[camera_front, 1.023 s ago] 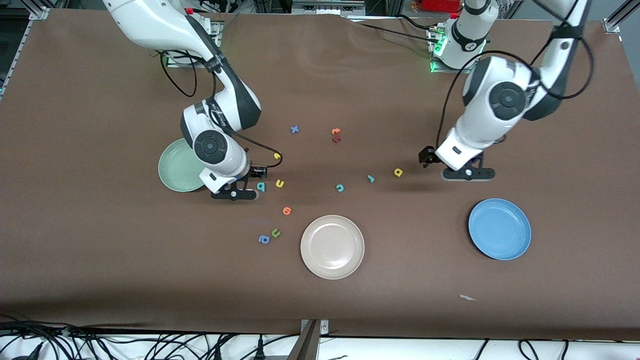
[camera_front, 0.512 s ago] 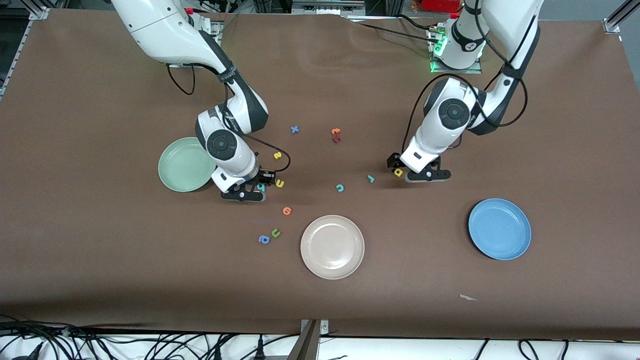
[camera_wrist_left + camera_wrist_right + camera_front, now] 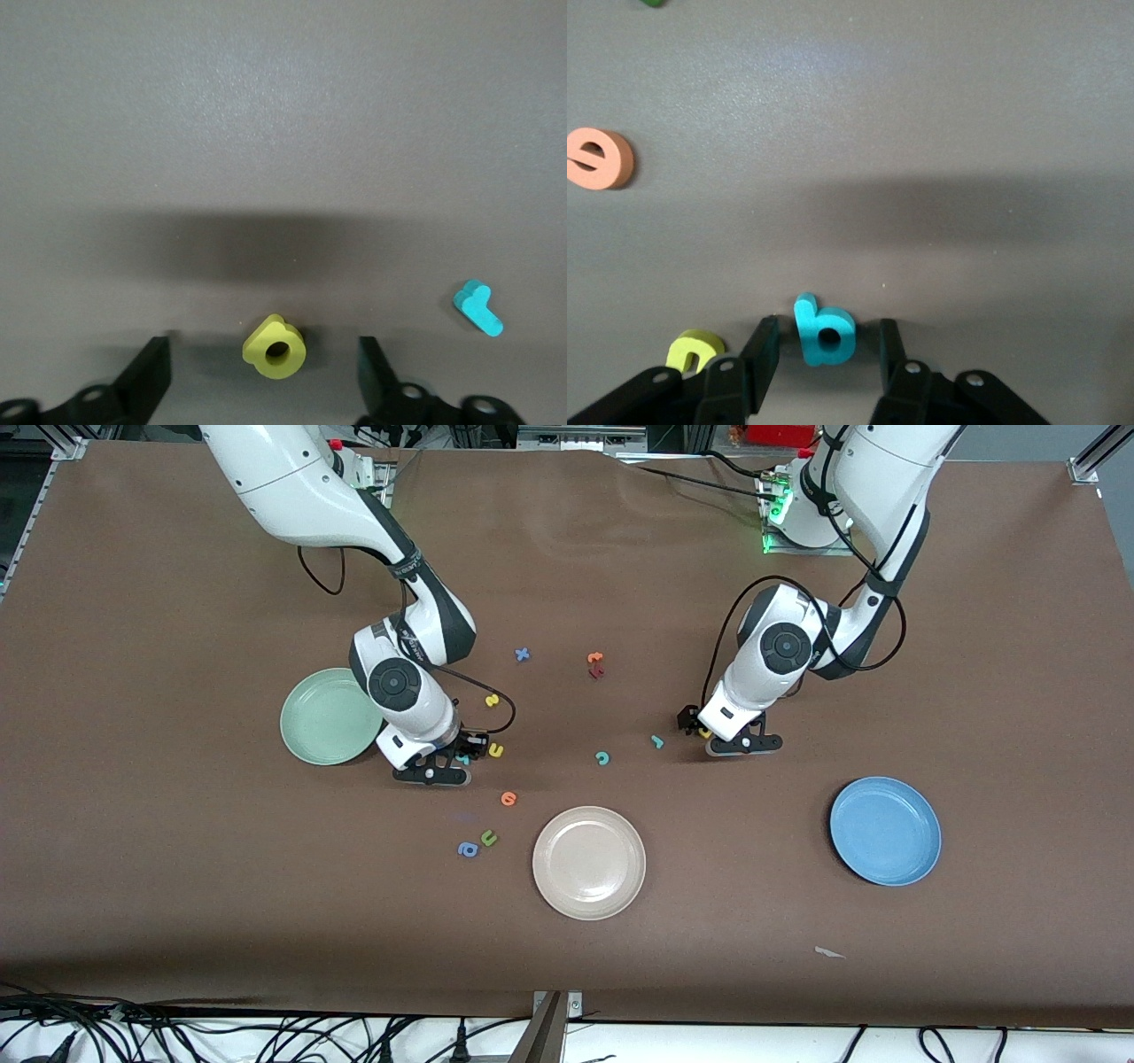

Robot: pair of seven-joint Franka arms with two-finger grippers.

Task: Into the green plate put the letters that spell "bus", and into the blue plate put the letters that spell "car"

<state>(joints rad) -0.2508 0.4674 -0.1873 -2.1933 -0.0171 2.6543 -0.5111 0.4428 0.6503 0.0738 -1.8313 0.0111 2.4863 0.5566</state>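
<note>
Down on the table, the teal b [image 3: 824,333] lies between the 2 fingers of the right gripper [image 3: 826,347], which stand close on either side without visibly pressing it; the yellow u [image 3: 496,750] lies just beside it. The yellow a [image 3: 275,347] sits between the widely spread fingers of the left gripper [image 3: 264,372], clear of both, with the teal r [image 3: 478,308] near and the teal c [image 3: 602,757] farther toward the right arm's end. The yellow s [image 3: 492,701] lies farther from the camera than the u. The green plate [image 3: 321,722] rests beside the right arm, the blue plate [image 3: 885,830] toward the left arm's end.
</note>
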